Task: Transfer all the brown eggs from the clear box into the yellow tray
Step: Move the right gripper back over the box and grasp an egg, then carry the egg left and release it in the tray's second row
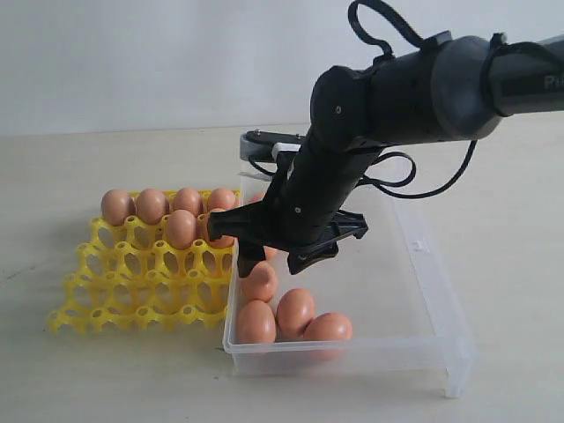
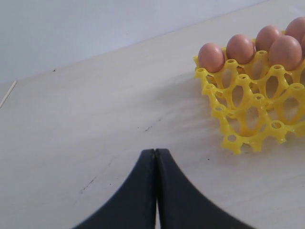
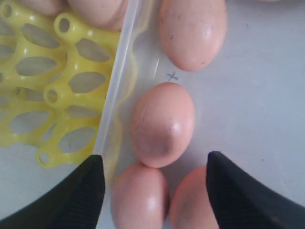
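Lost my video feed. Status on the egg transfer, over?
Left gripper shut over table beside yellow tray. Right gripper open above a brown egg in clear box. Its wall under one finger, neighbour eggs close.

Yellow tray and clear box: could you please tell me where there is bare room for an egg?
In the yellow tray the near rows, between its front edge and the brown eggs at the back, are free. The clear box is bare along its right wall; its near-left corner is crowded with eggs beneath the open right gripper.

Bright even light, soft shadows, slight blur
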### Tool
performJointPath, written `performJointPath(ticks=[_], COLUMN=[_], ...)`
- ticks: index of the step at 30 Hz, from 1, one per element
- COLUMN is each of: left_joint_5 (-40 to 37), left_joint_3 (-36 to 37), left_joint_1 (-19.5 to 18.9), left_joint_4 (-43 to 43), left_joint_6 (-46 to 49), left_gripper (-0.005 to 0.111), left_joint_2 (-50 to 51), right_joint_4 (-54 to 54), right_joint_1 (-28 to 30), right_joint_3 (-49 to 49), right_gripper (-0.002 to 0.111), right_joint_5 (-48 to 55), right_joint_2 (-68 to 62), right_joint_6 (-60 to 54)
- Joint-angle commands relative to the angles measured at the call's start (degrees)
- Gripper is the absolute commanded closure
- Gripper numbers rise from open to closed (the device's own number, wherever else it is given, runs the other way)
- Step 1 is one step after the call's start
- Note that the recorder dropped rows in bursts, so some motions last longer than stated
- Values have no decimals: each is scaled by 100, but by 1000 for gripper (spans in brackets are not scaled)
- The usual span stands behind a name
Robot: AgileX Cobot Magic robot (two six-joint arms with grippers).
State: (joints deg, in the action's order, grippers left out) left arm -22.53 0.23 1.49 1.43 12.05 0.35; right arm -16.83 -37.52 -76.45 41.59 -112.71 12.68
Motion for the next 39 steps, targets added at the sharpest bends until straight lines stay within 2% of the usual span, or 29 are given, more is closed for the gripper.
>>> performJointPath(ticks=[1,19,21,23,26,27,33,35,39], left_joint_5=[36,36,36,36,36,36,36,36,36], left_joint_3=[-23,-23,-23,-23,-23,-23,-23,-23,-23], left_joint_1=[34,34,34,34,34,34,34,34,34], left_joint_4=[0,0,0,0,0,0,0,0,0], left_joint_6=[-33,-33,-33,-33,-33,-33,-33,-33,-33], left_gripper=[107,107,107,107,107,107,107,107,107], left_joint_2=[-35,-35,-35,-35,-35,-35,-35,-35,-35], right_joint_4=[-99,-101,-88,-61,44,114,886,1111,1201], right_joint_1=[21,21,21,21,21,21,21,-1,-214], right_joint_3=[2,2,2,2,2,2,12,12,12], right_gripper=[49,49,56,71,101,108,108,108,108], right_joint_5=[-305,-888,-963,-961,-920,-890,-835,-1200,-2743], right_joint_2=[-181,-641,-664,-668,-629,-596,-10,209,378], right_joint_6=[-114,-254,-254,-254,-254,-254,-222,-303,-1131])
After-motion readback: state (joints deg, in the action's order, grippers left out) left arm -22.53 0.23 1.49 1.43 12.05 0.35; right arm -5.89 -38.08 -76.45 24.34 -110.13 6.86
